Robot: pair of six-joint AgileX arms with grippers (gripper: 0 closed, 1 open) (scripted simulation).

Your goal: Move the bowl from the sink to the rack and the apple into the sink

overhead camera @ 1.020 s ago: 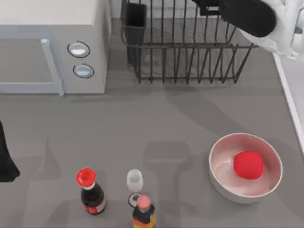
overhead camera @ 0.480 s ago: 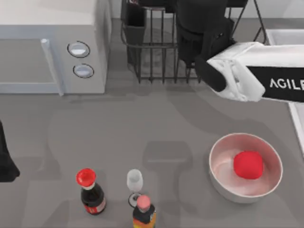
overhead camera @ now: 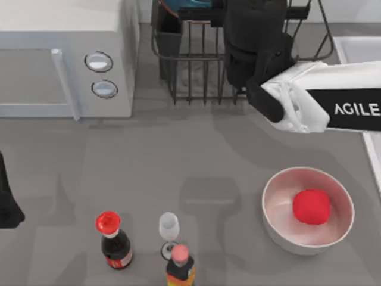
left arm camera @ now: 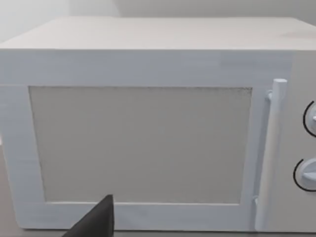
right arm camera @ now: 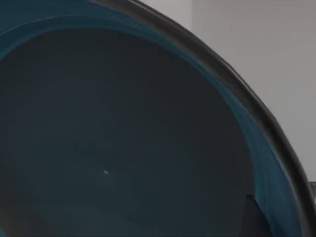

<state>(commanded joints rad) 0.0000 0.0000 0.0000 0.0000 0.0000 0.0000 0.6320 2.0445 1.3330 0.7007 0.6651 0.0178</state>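
Right arm (overhead camera: 309,101) reached from three o'clock over the rack (overhead camera: 202,65) at twelve o'clock; whether its gripper was open or closed cannot be told. The bowl (right arm camera: 123,138) lay close before the right wrist camera, a teal sliver (overhead camera: 184,7) above the rack. Apple (overhead camera: 311,207) sat in the white bowl (overhead camera: 274,214) at five o'clock. Grey table (overhead camera: 178,155); microwave (left arm camera: 148,123) at ten o'clock; sink (overhead camera: 357,47) at the right edge; left arm (overhead camera: 7,202) parked at nine o'clock

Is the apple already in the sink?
No, the apple sits inside the white bowl on the table, apart from the sink.
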